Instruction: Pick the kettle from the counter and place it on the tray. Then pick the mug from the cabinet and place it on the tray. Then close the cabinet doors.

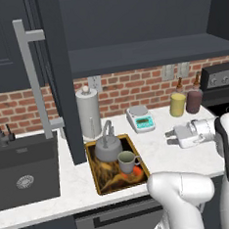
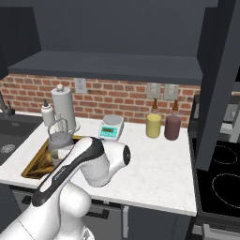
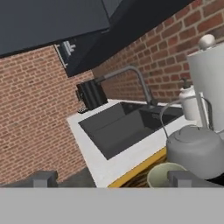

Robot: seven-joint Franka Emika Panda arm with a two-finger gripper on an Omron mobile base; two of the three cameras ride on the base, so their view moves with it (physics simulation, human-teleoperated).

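The tray (image 1: 99, 182) lies on the white counter (image 1: 164, 157) right of the sink. On it stand the grey kettle (image 1: 108, 147) with its loop handle and, just in front, the small mug (image 1: 126, 161). My gripper (image 1: 171, 137) hovers over the counter to the tray's right, pointing left, open with nothing between its fingers. In the hand view the kettle (image 3: 194, 148) and the mug's rim (image 3: 162, 174) sit at the lower right, at and beyond my right fingertip. The cabinet (image 1: 145, 52) overhead stands open, with one door (image 1: 59, 72) swung out left and the other door (image 2: 218, 84) right.
A tall grey cylinder (image 1: 88, 112) stands behind the tray. A white scale (image 1: 140, 118), a yellow jar (image 1: 178, 103) and a maroon jar (image 1: 194, 100) line the brick wall. The black sink (image 1: 23, 168) lies left and the stove (image 2: 220, 180) right.
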